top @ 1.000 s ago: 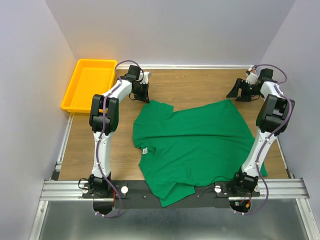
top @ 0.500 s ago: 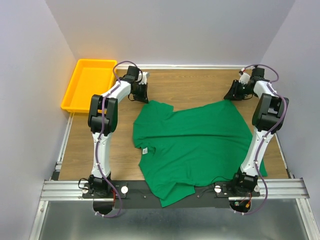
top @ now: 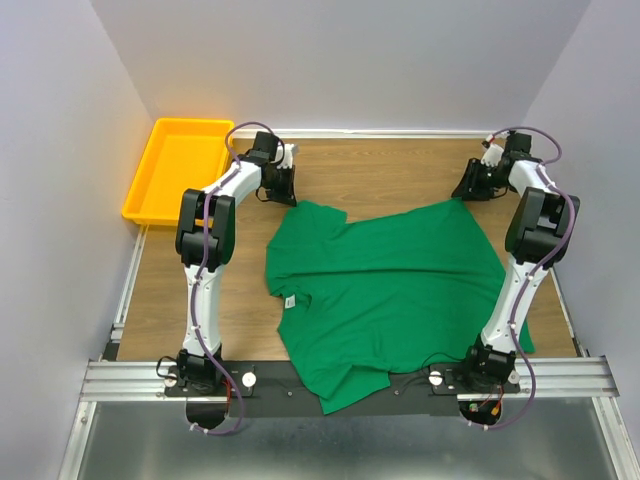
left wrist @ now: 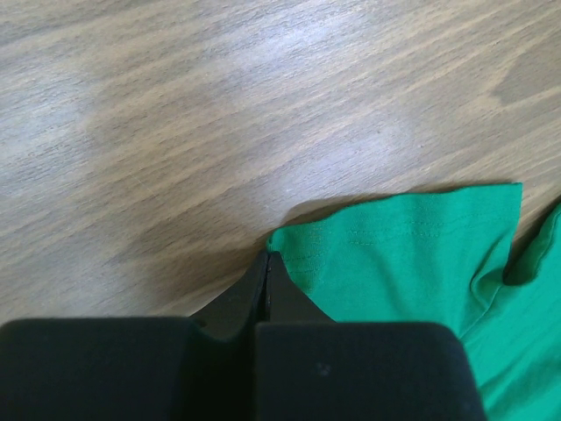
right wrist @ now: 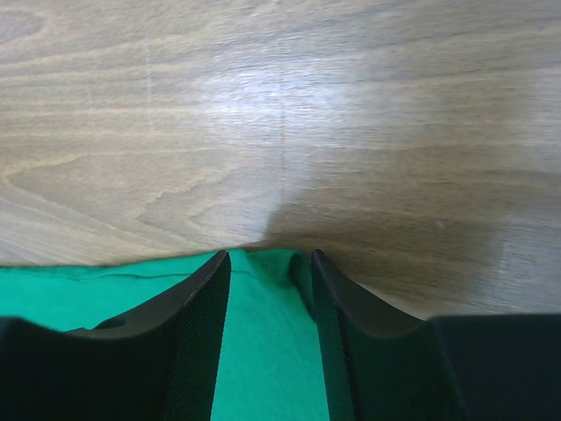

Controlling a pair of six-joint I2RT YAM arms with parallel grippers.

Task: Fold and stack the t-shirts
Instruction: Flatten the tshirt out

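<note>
Brown desk [top: 380,165] is carrying a green shirt [top: 390,290]; left gripper [left wrist: 267,259] is pinching its upper-left corner, right gripper [right wrist: 267,263] is standing open around its upper-right corner.

The t-shirt [top: 400,280] is soft, matt green cloth; the desk [top: 380,170] smooth, faintly shiny wood; the tray [top: 178,165] glossy yellow plastic.

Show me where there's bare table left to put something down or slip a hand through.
Bare table runs along the back wall, between left pincer and right pincer, beyond the shirt. Another strip lies between tray and shirt, around the left arm. Middle and front are crowded: the shirt covers them.
</note>
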